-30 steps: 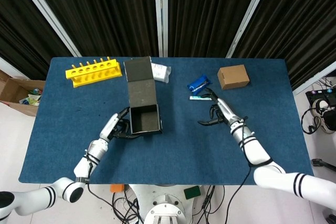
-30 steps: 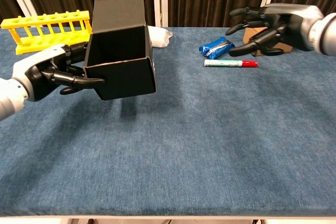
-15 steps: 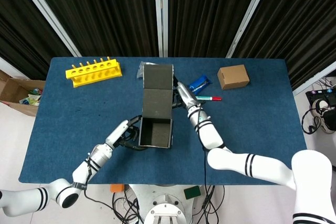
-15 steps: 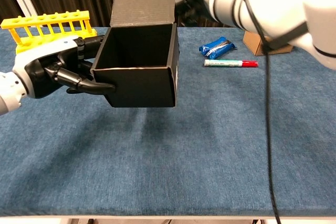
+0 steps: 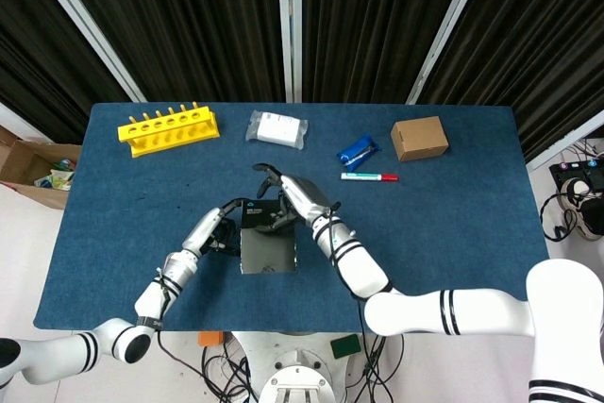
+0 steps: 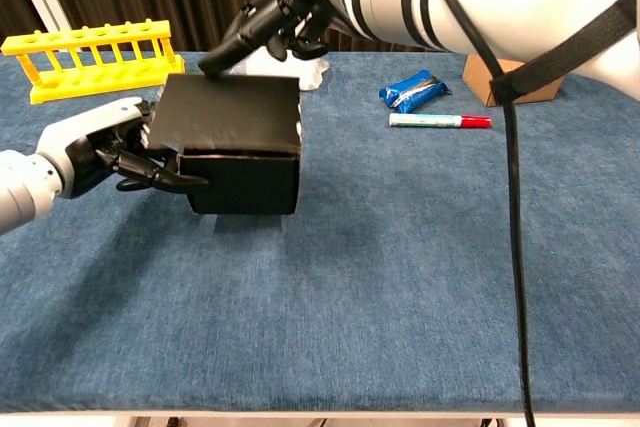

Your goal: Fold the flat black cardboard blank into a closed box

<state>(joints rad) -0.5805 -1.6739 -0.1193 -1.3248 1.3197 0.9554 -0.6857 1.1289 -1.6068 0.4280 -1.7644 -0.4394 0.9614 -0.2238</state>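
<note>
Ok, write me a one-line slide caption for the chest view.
Left hand holds the black box by its side while the right hand hovers over its folded-down lid.

The black box (image 6: pixel 243 142) hides part of the left hand's (image 6: pixel 118 147) fingers.

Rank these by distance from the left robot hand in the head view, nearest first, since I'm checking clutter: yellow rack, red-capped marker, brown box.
1. yellow rack, rear left, nearest the left robot hand.
2. red-capped marker, right of centre.
3. brown box, rear right.
</note>
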